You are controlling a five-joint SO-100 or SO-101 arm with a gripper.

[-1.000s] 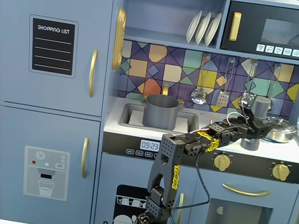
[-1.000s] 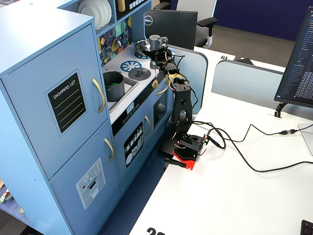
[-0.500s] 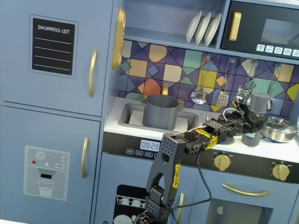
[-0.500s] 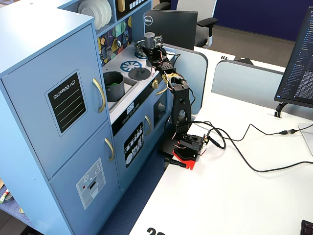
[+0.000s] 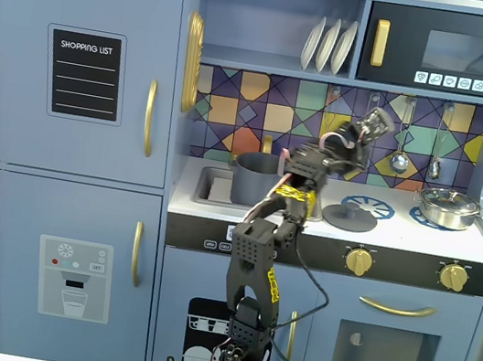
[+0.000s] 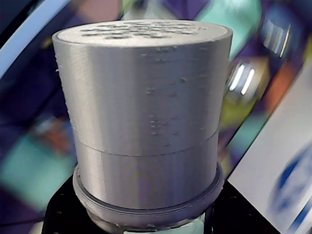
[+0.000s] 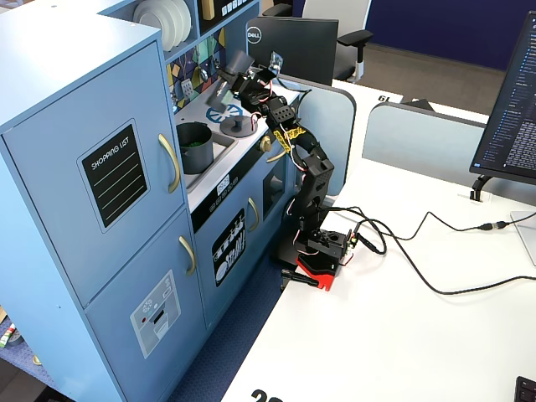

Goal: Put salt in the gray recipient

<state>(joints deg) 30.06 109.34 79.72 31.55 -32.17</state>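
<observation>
A grey cylindrical salt shaker (image 6: 146,122) with a perforated top fills the wrist view, and my gripper (image 6: 146,226) is shut on its base. In a fixed view the gripper (image 5: 362,134) holds the shaker (image 5: 377,122) raised and tilted in front of the tiled backsplash, above the stove and to the right of the grey pot (image 5: 256,176). The pot stands open in the sink. In the other fixed view the shaker (image 7: 234,66) is above and beyond the grey pot (image 7: 194,144), apart from it.
A dark pot lid (image 5: 349,218) lies on the left burner below the gripper. A shiny steel pot (image 5: 447,208) sits on the right burner. Ladles (image 5: 399,159) hang on the backsplash. A shelf and microwave (image 5: 444,52) are overhead. A cable (image 7: 419,268) runs across the white table.
</observation>
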